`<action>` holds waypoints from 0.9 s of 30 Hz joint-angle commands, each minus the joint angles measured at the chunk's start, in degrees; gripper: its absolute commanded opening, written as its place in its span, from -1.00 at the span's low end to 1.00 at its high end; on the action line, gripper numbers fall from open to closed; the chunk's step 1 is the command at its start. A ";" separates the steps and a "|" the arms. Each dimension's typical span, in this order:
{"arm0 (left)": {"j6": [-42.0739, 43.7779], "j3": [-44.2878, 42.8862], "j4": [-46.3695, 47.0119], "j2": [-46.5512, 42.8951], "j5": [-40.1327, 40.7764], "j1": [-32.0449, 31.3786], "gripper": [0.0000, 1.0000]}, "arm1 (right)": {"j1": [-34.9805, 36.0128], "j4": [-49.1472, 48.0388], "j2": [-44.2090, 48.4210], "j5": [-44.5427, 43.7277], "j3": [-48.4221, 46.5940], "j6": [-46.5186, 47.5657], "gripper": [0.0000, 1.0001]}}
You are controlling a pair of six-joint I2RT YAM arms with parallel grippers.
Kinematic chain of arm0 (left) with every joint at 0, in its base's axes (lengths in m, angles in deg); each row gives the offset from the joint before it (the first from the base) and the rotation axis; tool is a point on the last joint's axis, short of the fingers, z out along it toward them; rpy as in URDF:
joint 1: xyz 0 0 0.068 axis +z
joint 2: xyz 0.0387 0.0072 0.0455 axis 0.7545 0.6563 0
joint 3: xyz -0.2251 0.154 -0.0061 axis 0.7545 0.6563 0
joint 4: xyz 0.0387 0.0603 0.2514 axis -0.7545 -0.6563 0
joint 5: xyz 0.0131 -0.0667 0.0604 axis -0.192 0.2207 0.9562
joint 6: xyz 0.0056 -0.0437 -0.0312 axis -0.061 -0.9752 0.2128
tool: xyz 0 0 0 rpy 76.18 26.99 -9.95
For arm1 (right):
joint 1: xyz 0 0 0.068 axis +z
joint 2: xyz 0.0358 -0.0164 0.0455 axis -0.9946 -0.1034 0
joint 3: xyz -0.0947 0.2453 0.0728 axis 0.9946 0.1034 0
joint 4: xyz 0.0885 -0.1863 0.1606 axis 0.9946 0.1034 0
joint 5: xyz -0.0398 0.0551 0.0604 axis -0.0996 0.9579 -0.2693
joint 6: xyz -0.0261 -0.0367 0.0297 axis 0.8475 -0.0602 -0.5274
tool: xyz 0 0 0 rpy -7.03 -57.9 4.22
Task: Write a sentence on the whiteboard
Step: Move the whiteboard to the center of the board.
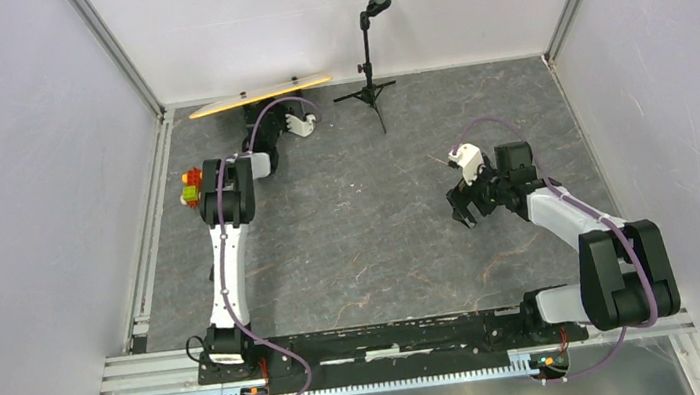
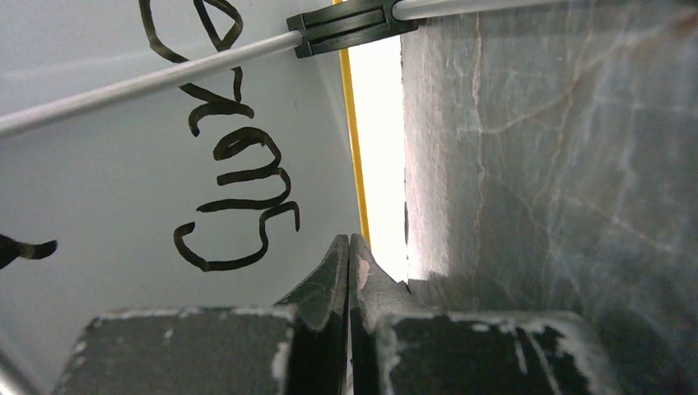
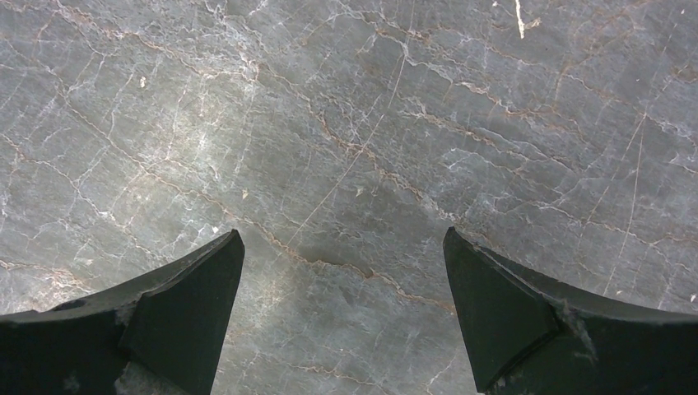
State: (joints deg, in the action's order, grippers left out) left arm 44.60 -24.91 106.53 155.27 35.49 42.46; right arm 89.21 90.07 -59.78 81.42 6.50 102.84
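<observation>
The whiteboard (image 1: 258, 95) stands on edge at the back left, so the top view shows mostly its yellow-orange rim. The left wrist view shows its white face (image 2: 99, 181) with part of the sentence (image 2: 239, 197) in black marker script, a black clip foot (image 2: 346, 25) and the rim (image 2: 352, 140). My left gripper (image 1: 259, 120) sits close in front of the board. It also shows in the left wrist view (image 2: 350, 240), jaws pressed together with the tips by the rim and nothing seen between them. My right gripper (image 1: 466, 208) hangs open and empty over bare table, as its own view (image 3: 342, 247) also shows.
A small black tripod stand (image 1: 369, 79) stands at the back centre, right of the board. A cluster of coloured blocks (image 1: 191, 188) sits at the table's left edge beside the left arm's elbow. White walls enclose the dark marble table (image 1: 382, 244).
</observation>
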 commanded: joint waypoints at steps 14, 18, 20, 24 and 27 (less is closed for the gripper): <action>3.43 17.83 4.15 -2.43 -6.65 0.05 -0.95 | -0.14 -0.22 0.01 1.75 -0.99 1.01 0.95; 4.43 25.72 8.17 -5.14 -7.28 -0.79 -0.95 | -0.16 -0.19 0.19 2.16 -1.12 0.92 0.95; 4.44 29.38 10.61 -6.13 -7.25 -1.25 -0.95 | -0.15 -0.19 0.20 2.23 -1.09 0.92 0.95; 4.79 36.18 15.39 -7.78 -7.00 -2.46 -0.95 | -0.14 -0.07 0.24 2.69 -1.17 0.83 0.95; 4.52 40.32 18.08 -8.80 -6.67 -3.73 -0.95 | -0.14 -0.13 0.42 2.81 -1.19 0.71 0.95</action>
State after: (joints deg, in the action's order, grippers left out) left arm 47.90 7.02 127.93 143.29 30.90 41.45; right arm 89.21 90.35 -59.82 82.80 6.50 103.24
